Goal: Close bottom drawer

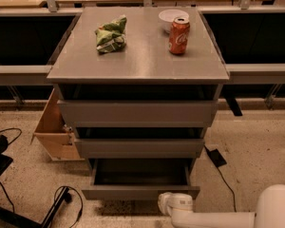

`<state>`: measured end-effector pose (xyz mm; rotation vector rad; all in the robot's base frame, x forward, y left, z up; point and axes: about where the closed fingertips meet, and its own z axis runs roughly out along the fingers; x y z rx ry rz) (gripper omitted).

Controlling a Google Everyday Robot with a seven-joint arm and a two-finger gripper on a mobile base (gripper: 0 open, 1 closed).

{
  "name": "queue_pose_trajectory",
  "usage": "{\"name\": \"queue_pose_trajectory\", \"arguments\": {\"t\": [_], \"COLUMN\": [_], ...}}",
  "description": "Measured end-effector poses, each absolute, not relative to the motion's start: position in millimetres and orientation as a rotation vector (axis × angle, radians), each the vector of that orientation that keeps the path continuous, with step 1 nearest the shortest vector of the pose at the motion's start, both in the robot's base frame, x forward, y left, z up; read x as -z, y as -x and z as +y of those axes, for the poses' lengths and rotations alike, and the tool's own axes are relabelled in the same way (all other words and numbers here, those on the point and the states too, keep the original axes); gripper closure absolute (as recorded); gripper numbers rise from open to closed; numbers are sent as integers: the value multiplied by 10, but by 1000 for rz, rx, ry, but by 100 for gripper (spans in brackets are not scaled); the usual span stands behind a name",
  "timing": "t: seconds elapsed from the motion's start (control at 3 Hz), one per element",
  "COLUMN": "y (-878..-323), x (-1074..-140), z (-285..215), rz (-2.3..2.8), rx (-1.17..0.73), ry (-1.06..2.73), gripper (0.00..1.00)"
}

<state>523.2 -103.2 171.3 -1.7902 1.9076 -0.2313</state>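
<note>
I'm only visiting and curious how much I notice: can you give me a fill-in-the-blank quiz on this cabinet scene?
The gripper is low down, close to the front of the bottom drawer, which stands ____.
On the cabinet top, the red soda can stands upright next to a white ____.
The crumpled snack bag there is ____.
On the floor beside the cabinet sits a light wooden ____.
Missing words: open; bowl; green; box.

Grey bottom drawer [140, 192], flat plain front, pulled part way out, white gripper [175, 203] just by its front right end.
</note>
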Motion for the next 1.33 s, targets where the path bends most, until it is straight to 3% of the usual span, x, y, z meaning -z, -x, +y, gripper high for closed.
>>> {"name": "queue_pose_trajectory", "arguments": {"t": [0.67,1.33], "y": [-5333,-5987], "x": [-1674,-1481], "z": [-1021,-829], "rz": [1901,1798], "rx": [245,266], "ry": [1774,1817], "gripper": [100,100]}}
